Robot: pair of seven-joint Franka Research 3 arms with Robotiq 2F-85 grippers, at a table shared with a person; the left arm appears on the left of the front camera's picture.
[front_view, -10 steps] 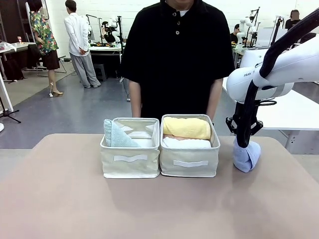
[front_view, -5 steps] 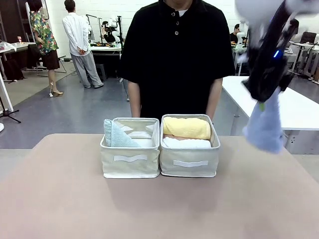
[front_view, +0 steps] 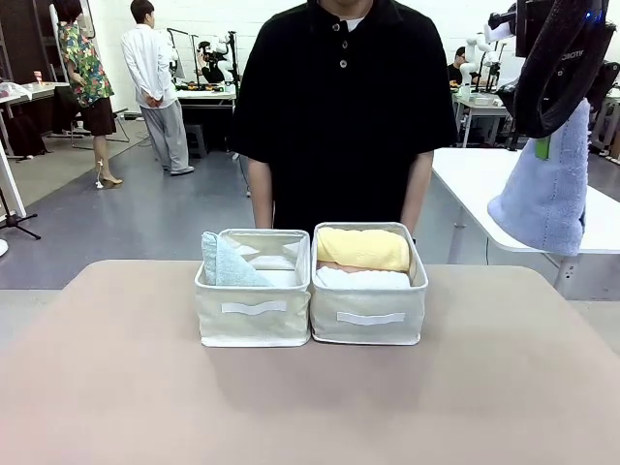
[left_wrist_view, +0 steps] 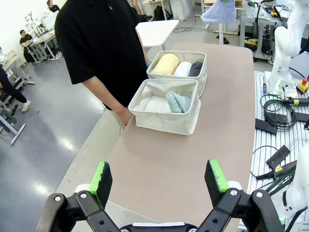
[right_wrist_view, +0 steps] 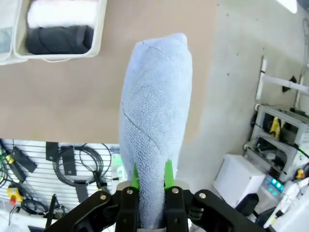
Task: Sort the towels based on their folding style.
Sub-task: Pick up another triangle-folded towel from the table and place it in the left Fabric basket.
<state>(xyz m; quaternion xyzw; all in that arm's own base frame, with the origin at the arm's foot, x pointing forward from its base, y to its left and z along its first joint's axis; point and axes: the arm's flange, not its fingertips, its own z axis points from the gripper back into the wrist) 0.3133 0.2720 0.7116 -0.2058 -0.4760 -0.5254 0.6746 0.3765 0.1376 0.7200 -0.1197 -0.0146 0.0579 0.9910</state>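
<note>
Light blue towel (front_view: 547, 189) hanging lengthwise, narrow end pinched in right gripper (right_wrist_view: 149, 180), high above table (front_view: 291, 397).

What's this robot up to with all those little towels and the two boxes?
It is sorting towels by how they are folded. The right gripper is shut on a light blue cone-folded towel, held high above the table's right side. The left gripper hangs open and empty. One cream bin holds a pale mint cone towel; the other bin holds rolled ones, including a yellow towel. A person stands behind, watching.
</note>
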